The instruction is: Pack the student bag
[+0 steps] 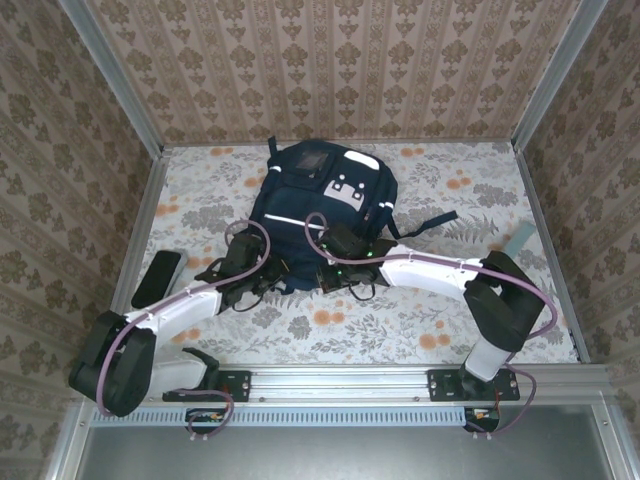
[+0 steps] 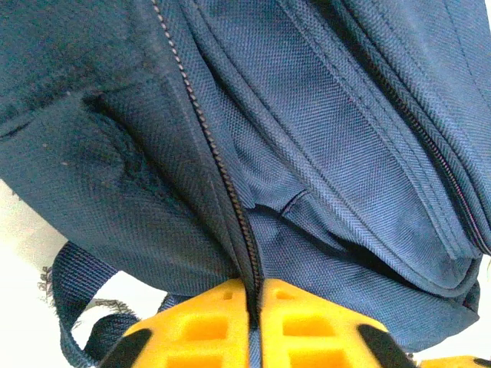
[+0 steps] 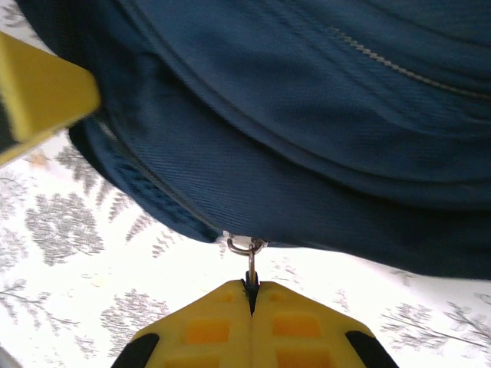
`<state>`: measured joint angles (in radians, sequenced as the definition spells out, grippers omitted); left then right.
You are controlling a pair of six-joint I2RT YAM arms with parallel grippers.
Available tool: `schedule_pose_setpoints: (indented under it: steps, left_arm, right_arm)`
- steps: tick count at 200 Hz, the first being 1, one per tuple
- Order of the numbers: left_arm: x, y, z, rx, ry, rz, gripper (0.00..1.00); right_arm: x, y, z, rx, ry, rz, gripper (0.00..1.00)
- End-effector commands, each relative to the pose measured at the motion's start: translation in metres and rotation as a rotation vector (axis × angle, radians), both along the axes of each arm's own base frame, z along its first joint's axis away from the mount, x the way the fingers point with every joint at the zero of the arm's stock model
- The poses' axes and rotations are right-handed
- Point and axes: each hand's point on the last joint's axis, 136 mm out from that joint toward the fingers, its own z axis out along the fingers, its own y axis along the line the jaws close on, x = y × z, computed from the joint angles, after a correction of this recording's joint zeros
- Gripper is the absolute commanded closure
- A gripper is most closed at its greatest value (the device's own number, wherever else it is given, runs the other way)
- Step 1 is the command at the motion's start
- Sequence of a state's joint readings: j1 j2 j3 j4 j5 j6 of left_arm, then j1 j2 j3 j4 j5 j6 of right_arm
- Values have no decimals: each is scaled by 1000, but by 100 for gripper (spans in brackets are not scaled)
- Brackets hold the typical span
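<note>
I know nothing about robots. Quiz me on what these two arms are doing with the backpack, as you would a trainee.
1. True or false: the right claw is pinching the small metal zipper pull of the navy blue fabric backpack.
2. The left claw is: A) open, touching nothing; B) shut on the backpack's zipper edge; C) holding a pen.
3. Fill in: the flat black object lies to the backpack's ____ in the overhead view.
Key: 1 true; 2 B; 3 left.
</note>
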<state>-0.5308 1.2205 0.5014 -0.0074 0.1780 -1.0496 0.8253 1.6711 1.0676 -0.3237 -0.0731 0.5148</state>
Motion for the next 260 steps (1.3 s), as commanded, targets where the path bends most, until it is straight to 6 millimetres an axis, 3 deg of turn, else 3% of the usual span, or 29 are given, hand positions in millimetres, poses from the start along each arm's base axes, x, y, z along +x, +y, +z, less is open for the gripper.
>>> schedule_pose_setpoints:
  steps: [1,40,82,128,159,178,197,218,260]
  left_arm:
    - [-3,23,-20,132,25,34,95]
    - [-5,32,-26,184,30,37,97]
    - [-7,32,-28,189,35,23,100]
    - [-10,29,-28,185,43,-8,100]
    - [-9,26,-24,174,32,-22,100]
    - [-8,19,-13,155,12,-68,91]
    - [-8,13,6,160,-15,-138,62]
    - [-7,12,29,201,-56,-211,39]
    - [8,2,69,377,-211,-388,27]
  right_arm:
    - [11,-53,-5,-143,-30,-85,100]
    - [40,-102,-2,-266,-94,-197,100]
    - [81,-141,1,-362,-139,-336,100]
    - [113,-169,3,-379,-118,-516,100]
    - [127,-171,0,-347,-98,-544,100]
    - [124,-162,7,-278,-67,-472,82]
    - [116,-166,25,-249,-98,-420,57]
    - [106,-171,42,-171,-101,-391,37]
    - [101,-176,56,-68,-144,-376,15]
